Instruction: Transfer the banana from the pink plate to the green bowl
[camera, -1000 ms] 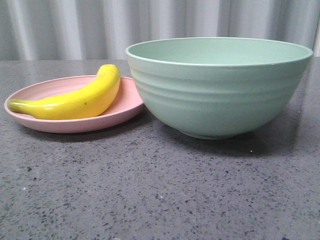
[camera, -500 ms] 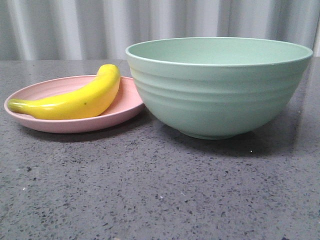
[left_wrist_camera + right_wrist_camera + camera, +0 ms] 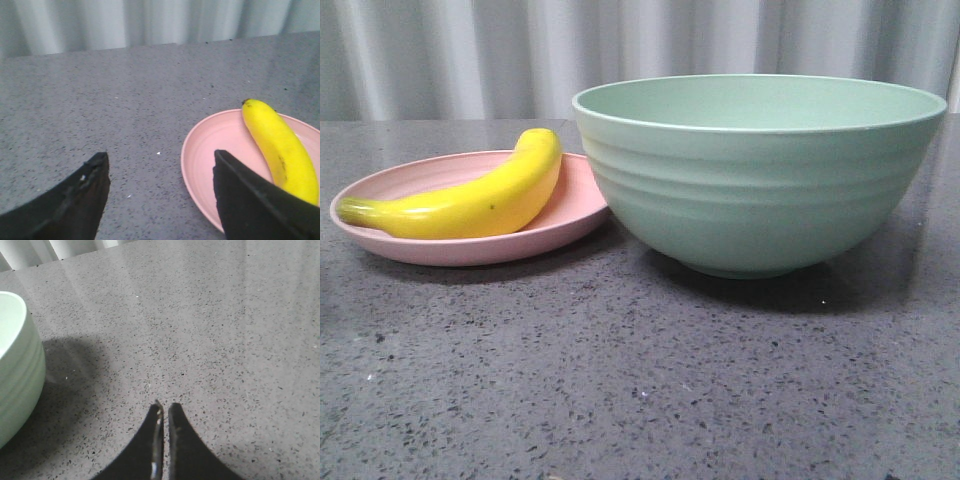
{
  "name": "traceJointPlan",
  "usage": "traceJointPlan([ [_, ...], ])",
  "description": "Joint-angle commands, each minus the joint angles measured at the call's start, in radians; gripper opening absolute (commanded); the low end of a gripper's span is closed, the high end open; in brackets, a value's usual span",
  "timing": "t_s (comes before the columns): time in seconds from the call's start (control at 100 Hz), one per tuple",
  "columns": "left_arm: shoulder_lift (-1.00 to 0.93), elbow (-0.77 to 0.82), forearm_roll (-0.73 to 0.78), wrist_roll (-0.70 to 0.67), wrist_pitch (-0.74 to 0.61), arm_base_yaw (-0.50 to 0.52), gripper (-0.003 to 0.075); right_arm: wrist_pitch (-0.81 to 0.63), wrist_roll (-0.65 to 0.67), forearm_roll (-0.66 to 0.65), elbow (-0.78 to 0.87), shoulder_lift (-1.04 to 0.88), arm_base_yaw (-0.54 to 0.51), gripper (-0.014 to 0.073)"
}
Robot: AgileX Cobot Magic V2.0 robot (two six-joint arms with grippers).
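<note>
The yellow banana point(image 3: 470, 200) lies on the pink plate point(image 3: 380, 185) at the left of the front view. The green bowl point(image 3: 760, 180) stands right beside the plate, its bottom inside hidden. Neither gripper shows in the front view. In the left wrist view my left gripper point(image 3: 160, 162) is open and empty above the table, with one finger over the rim of the pink plate point(image 3: 210, 150); the banana point(image 3: 280, 150) lies just beyond that finger. In the right wrist view my right gripper point(image 3: 165, 407) is shut and empty over bare table, with the green bowl point(image 3: 15, 370) off to one side.
The dark speckled tabletop point(image 3: 640, 380) runs from the dishes to the near edge. A pale pleated curtain point(image 3: 470, 50) hangs behind the table.
</note>
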Motion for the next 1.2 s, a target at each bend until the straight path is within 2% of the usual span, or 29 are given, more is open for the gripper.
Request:
traceJointPlan([
  [0.0, 0.069, -0.063, -0.006, 0.005, -0.056, -0.064, 0.0441, -0.092, -0.004, 0.002, -0.028, 0.016, -0.002, -0.0062],
  [0.31, 0.327, -0.199, -0.006, 0.005, 0.000, -0.277, 0.0441, -0.096, -0.004, 0.002, -0.028, 0.016, -0.002, -0.0062],
  [0.5, 0.485, -0.286, -0.007, 0.005, 0.092, -0.341, 0.0441, -0.096, -0.004, 0.002, -0.028, 0.016, -0.002, -0.0062],
  [0.78, 0.627, -0.321, -0.008, 0.005, 0.100, -0.353, 0.0440, -0.096, -0.004, 0.002, -0.028, 0.016, -0.002, -0.0062],
  [1.05, 0.662, -0.321, -0.010, 0.005, 0.100, -0.353, 0.0436, -0.096, -0.004, 0.002, -0.028, 0.016, -0.002, -0.0062],
  [1.19, 0.662, -0.321, -0.010, 0.005, 0.100, -0.353, 0.0330, -0.077, -0.004, -0.020, -0.028, 0.016, -0.002, -0.0062],
])
